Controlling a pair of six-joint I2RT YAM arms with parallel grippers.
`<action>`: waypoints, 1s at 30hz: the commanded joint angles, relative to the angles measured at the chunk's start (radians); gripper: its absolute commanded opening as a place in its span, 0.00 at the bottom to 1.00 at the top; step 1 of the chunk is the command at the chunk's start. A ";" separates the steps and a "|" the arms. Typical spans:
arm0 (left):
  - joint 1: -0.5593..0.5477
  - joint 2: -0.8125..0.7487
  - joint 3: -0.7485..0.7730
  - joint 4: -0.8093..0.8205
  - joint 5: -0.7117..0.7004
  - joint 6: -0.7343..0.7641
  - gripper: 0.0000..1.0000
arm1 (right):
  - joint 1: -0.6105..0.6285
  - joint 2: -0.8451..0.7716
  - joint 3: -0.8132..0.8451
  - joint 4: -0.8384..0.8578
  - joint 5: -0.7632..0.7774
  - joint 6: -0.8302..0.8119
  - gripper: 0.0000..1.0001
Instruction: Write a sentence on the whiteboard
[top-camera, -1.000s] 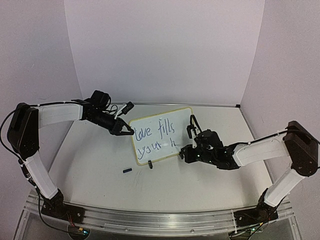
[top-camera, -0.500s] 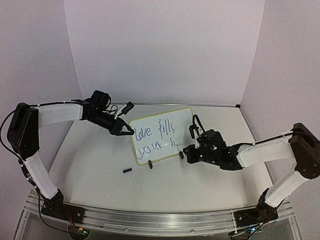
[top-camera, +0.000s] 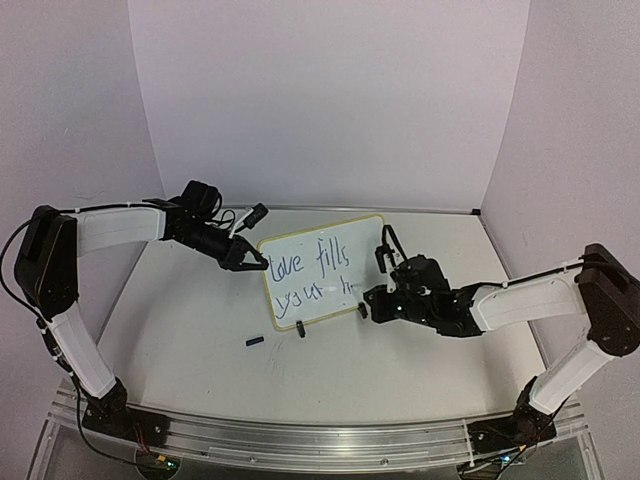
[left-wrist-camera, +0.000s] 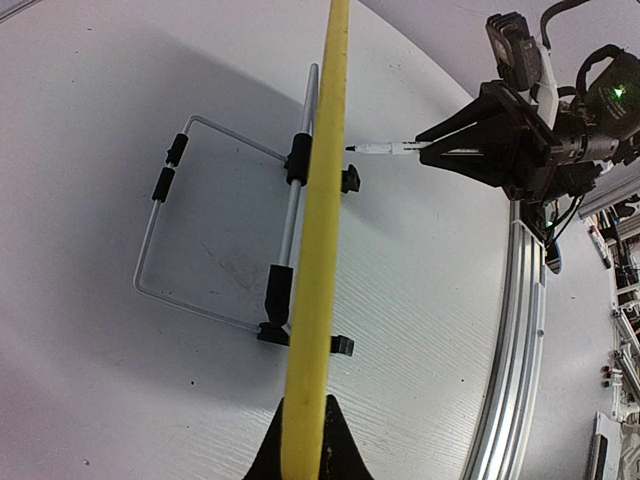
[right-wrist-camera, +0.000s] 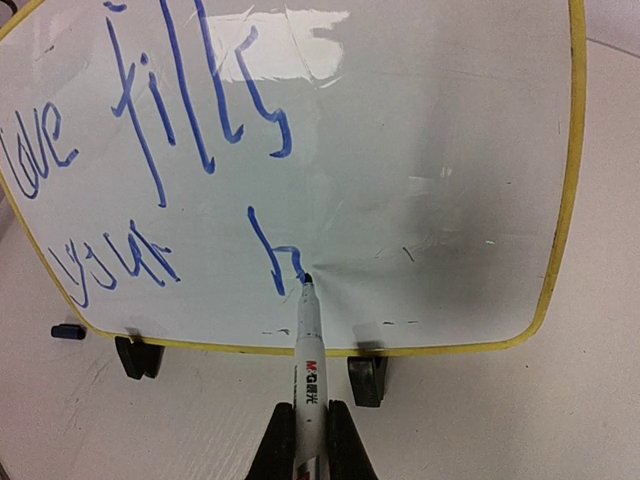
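On the white surface (top-camera: 200, 340), by pale walls: writing on the whiteboard (top-camera: 360, 247).
Pinching its left rim with the left claw (top-camera: 257, 265), board standing mid-surface; pinching a marker (right-wrist-camera: 306, 345) in the right claw (right-wrist-camera: 305, 428), touching tip to the blue sentence (right-wrist-camera: 148, 160).

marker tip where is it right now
Right wrist view: the marker tip sits on the whiteboard, low centre, at the h stroke right of "your".

The whiteboard (right-wrist-camera: 450, 150) is cut off above (left corner too).
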 joint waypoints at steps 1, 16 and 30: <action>-0.009 -0.022 0.020 -0.045 -0.093 0.066 0.00 | -0.005 0.026 0.044 0.006 0.027 -0.012 0.00; -0.009 -0.021 0.021 -0.046 -0.096 0.067 0.00 | -0.014 0.052 0.049 0.006 0.055 -0.007 0.00; -0.011 -0.024 0.020 -0.045 -0.097 0.068 0.00 | -0.015 -0.005 0.039 -0.019 0.124 -0.007 0.00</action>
